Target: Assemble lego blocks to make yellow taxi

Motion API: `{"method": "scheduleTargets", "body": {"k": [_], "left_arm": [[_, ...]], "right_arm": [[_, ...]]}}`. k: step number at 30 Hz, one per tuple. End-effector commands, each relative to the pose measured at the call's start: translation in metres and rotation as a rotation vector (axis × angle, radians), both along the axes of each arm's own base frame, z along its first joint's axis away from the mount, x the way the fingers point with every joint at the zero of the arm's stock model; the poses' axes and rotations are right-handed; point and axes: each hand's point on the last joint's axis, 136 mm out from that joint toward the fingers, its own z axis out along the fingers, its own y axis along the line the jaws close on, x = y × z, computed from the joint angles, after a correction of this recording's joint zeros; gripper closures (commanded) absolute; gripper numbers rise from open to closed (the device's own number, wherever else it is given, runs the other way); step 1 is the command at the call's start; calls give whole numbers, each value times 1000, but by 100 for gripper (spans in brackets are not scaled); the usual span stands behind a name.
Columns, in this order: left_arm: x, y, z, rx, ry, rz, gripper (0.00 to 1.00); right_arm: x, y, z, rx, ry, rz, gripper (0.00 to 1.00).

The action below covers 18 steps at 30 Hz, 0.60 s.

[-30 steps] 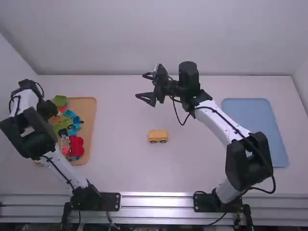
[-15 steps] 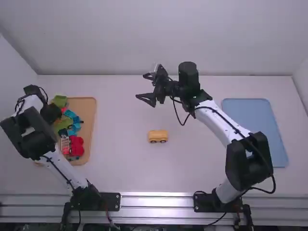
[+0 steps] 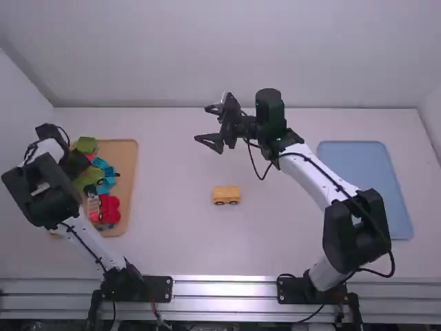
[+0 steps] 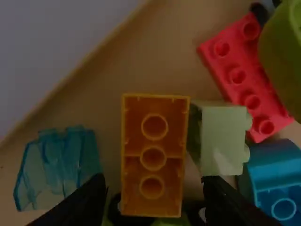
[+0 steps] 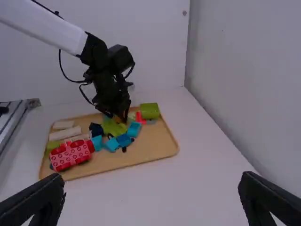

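Note:
In the high view, my left gripper (image 3: pixel 74 164) is low over the left part of the tray. In the left wrist view, an orange-yellow brick (image 4: pixel 152 172) lies with its hollow underside up between the spread fingers of my left gripper (image 4: pixel 155 184); they are not closed on it. A pale green brick (image 4: pixel 223 136) is right beside it. A yellow block on wheels (image 3: pixel 226 196) stands mid-table. My right gripper (image 3: pixel 202 123) is held above the table's far middle, open and holding nothing; its fingers are also spread in the right wrist view (image 5: pixel 150 178).
The wooden tray (image 3: pixel 131 150) at the left holds several loose pieces, among them a red block (image 5: pixel 70 154), a green block (image 5: pixel 150 110) and a clear blue piece (image 4: pixel 59 165). A blue tray (image 3: pixel 362 186) lies on the right side.
My left gripper has shifted a little to the right over the tray, covering an orange piece that showed beside it. The right arm and the yellow block have kept still.

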Motion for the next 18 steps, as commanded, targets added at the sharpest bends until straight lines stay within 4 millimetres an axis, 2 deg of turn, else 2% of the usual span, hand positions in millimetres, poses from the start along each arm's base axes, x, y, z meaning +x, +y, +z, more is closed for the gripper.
{"method": "scheduleTargets", "body": {"k": [1, 9, 18], "left_arm": [[-8, 0, -8, -3, 27, 9, 46], [-13, 2, -18, 20, 34, 24, 54], [-3, 9, -15, 48, -9, 24, 55]], "right_arm": [[2, 2, 14, 14, -33, 4, 1], [2, 2, 11, 5, -34, 6, 1], [2, 1, 11, 3, -30, 4, 1]]}}
